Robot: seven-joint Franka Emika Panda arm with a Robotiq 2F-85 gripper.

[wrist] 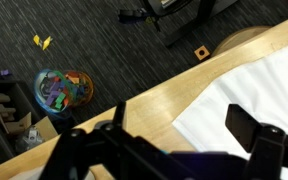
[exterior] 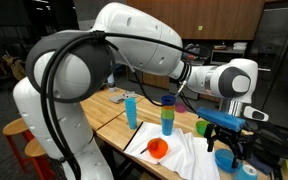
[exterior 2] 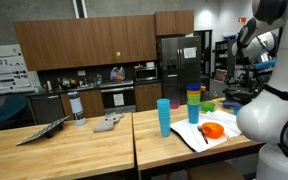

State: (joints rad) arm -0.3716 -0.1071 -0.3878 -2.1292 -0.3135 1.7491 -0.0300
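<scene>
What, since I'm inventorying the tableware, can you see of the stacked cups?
The stack of cups stands upright on the wooden table, nested, plastic-looking, in bands of blue over green, yellowish near the top, blue lowest. It sits between a stack of blue cups and an orange bowl, on the white cloth. Nothing grips it.

Wood tbl (wrist: 174, 88), matt cloth (wrist: 264, 85), plastic cups (exterior 2: 164, 117).
</scene>
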